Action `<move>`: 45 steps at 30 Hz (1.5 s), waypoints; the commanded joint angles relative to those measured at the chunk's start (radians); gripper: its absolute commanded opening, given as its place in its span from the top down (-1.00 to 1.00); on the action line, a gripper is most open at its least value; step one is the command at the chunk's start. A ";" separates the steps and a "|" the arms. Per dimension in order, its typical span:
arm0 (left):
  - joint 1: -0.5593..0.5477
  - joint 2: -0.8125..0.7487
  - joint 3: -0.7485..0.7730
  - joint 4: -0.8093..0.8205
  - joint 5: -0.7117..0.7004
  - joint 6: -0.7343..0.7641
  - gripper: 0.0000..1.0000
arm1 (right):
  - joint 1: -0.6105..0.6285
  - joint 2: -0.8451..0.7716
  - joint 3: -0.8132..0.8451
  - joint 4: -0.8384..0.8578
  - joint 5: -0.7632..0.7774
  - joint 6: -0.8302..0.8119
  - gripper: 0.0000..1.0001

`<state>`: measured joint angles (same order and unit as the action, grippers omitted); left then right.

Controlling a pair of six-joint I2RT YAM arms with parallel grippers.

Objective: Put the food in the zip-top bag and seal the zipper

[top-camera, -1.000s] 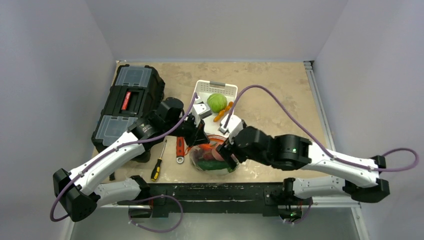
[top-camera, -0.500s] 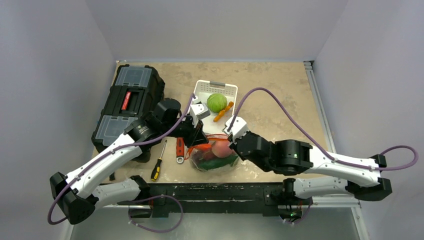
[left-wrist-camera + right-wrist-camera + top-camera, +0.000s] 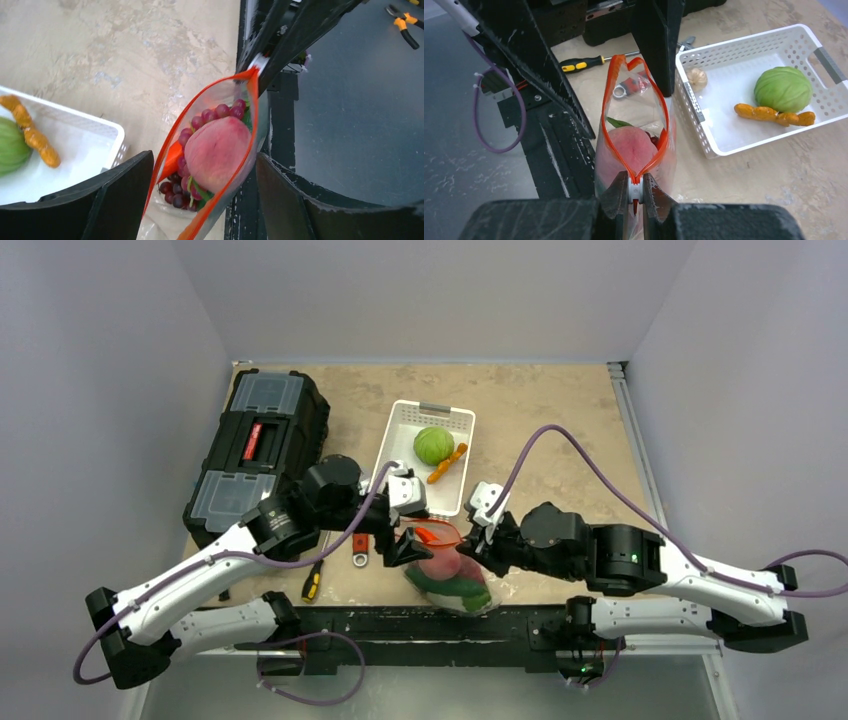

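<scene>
The zip-top bag stands at the table's near edge, its mouth gaping. Inside show a pink peach, purple grapes and an orange piece. My right gripper is shut on the white slider at one end of the red-orange zipper. My left gripper is open and straddles the bag's other end, with both fingers clear of the plastic. A green cabbage and an orange carrot lie in the white tray, and a small pale piece sits in its corner.
A black toolbox fills the left side. A yellow-handled screwdriver and a red wrench lie left of the bag. The table's black front rail runs right under the bag.
My right gripper closed on the zipper's slider. My left gripper let go of the bag's end and opened. The bag shifted right and nearer, and the left arm moved nearer too.
</scene>
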<state>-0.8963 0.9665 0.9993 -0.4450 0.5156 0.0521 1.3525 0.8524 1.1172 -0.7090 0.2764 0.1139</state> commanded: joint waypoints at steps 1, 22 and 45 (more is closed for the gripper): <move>-0.067 0.039 0.046 0.107 0.009 0.132 -0.47 | -0.011 -0.003 0.016 0.066 -0.065 -0.007 1.00; -0.081 0.104 0.068 0.016 0.139 0.281 0.82 | -0.013 0.034 0.067 0.017 -0.083 -0.039 1.00; -0.081 0.114 0.103 -0.040 0.120 0.218 0.19 | -0.013 0.039 0.028 -0.002 -0.066 -0.021 1.00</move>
<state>-0.9775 1.0733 1.0645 -0.4728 0.6155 0.2741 1.3403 0.9039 1.1313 -0.7414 0.2150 0.1066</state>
